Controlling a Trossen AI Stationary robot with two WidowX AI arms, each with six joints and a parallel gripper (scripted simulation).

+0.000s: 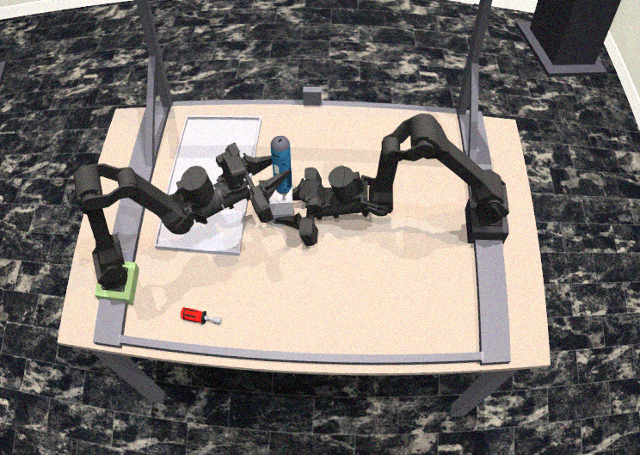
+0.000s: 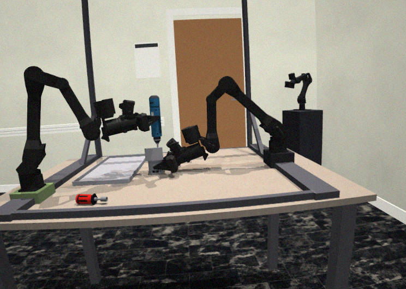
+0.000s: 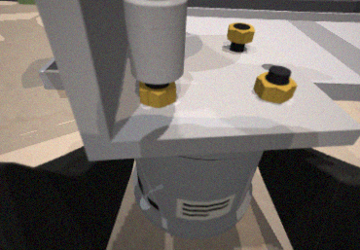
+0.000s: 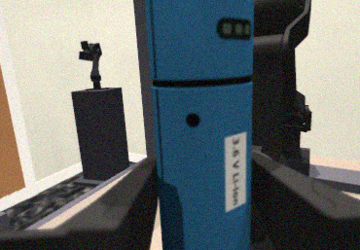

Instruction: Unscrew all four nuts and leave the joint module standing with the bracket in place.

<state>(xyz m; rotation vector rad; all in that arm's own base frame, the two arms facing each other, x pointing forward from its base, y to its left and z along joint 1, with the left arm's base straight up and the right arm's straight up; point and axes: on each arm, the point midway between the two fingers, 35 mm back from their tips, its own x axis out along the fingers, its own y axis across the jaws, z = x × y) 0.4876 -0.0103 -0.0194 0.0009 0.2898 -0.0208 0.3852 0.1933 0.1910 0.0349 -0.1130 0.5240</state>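
The joint module (image 2: 151, 168) (image 3: 204, 179) stands upright with the grey angled bracket (image 3: 219, 127) (image 2: 153, 153) on top. My left gripper (image 1: 286, 206) (image 3: 195, 135) is shut on the module, one finger on each side. My right gripper (image 1: 280, 169) (image 4: 201, 162) is shut on the electric nut driver (image 1: 280, 156) (image 2: 155, 115) (image 4: 204, 106), held upright. Its socket (image 3: 156, 38) is at the tip of the near-left stud; that nut (image 3: 158, 95) shows below it. The near-right nut (image 3: 275, 88) sits low; the far-right nut (image 3: 240, 32) is raised on its stud. The far-left nut's place is hidden.
A shallow tray (image 1: 196, 250) (image 2: 101, 182) lies left of the module. A red hand nut driver (image 1: 193, 315) (image 2: 85, 199) lies near the table's front left. The right arm's base stands on a green block (image 1: 130, 291) (image 2: 39, 195). Grey rails frame the table.
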